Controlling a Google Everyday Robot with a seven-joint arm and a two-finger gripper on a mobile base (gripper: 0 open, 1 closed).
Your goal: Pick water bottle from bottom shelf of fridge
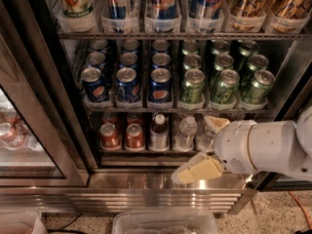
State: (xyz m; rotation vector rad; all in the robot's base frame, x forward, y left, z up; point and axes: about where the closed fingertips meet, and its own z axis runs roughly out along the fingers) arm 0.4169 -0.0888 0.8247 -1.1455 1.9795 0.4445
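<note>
The fridge (46, 106) stands open in front of me with its steel base (141, 180) below. On the bottom shelf (131, 151) a clear water bottle (185, 132) with a white cap stands right of a dark-contents bottle (159, 131) and two red-orange cans (122, 136). Another clear bottle (205, 139) stands further right, partly hidden by my gripper. My gripper (204, 147) is open, just right of the water bottle at the shelf's front. Its upper finger (215, 123) is at bottle-top height and its lower finger (196, 170) is over the steel base.
The rack above holds blue cans (127, 84) and green cans (222, 82). A glass sliding door (27, 135) closes off the left side. A clear plastic bin (165, 223) sits on the floor below, another bin (19, 221) is at the lower left, and an orange cable (297, 204) is at the lower right.
</note>
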